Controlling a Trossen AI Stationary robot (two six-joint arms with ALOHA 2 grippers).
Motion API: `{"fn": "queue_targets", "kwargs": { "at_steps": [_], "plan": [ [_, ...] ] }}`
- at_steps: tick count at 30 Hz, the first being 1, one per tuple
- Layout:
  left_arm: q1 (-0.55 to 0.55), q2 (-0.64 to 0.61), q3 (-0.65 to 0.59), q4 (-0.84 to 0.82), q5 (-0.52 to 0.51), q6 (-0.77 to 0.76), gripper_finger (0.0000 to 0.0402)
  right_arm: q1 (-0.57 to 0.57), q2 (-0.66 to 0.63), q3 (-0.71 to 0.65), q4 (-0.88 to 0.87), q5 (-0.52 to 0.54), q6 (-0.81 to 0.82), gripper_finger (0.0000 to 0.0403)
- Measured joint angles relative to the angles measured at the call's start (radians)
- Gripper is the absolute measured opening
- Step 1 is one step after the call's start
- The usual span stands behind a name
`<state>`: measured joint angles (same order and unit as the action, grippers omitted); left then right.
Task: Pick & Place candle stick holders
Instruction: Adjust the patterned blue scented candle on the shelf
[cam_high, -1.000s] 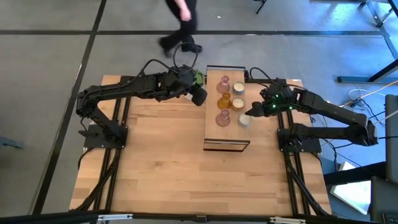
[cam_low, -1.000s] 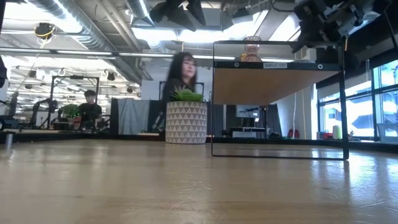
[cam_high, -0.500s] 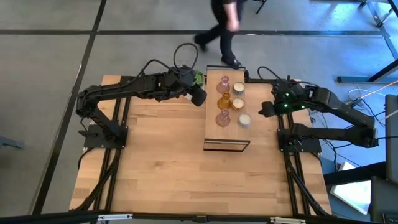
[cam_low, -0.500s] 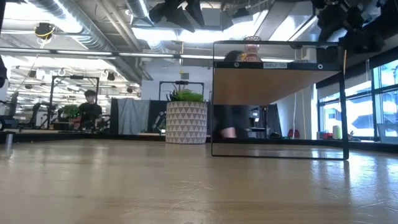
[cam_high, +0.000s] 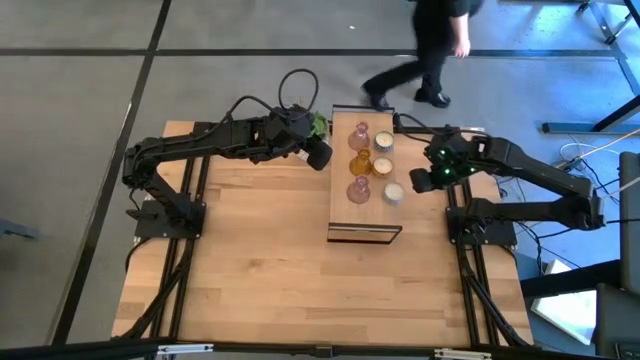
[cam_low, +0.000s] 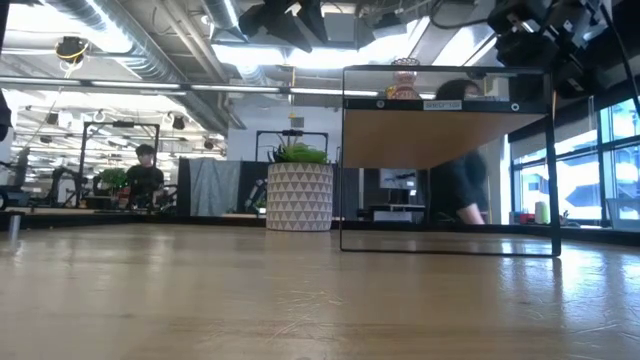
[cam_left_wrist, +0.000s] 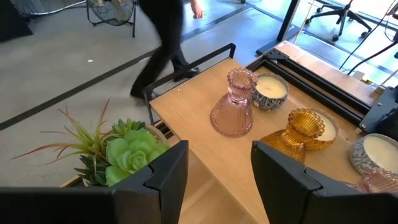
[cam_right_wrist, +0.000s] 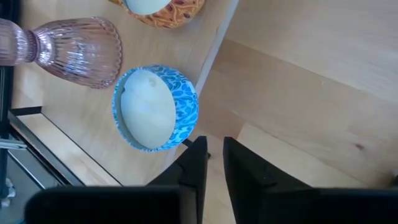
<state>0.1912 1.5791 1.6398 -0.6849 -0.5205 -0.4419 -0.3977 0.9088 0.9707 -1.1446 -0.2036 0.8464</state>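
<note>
Wooden surface (cam_high: 280, 260): stand (cam_high: 340, 215) bearing six candle stick holders (cam_high: 358, 190); left hand (cam_left_wrist: 214, 171) apart, empty; right hand (cam_right_wrist: 211, 163) nearly together, empty.

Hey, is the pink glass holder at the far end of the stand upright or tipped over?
Upright. The pink holder stands on its wide base with its open neck up, on the stand.

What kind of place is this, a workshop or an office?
Probably a robotics lab in an open industrial hall: exposed ceiling ducts, another workbench beyond, and a person walking past the table.
</note>
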Motion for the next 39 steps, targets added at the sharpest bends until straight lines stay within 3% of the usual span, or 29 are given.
{"fn": "queue_targets", "kwargs": {
  "at_steps": [20,39],
  "plan": [
    [-0.006,0.0,0.0,-0.006,-0.011,0.0,0.0171,0.002,0.069,-0.001,0.035,-0.01,-0.036,0.0054],
    [-0.006,-0.001,0.0,-0.031,-0.013,0.0,0.0171,0.076,0.118,-0.001,0.111,-0.01,-0.015,0.0054]
  ]
}}
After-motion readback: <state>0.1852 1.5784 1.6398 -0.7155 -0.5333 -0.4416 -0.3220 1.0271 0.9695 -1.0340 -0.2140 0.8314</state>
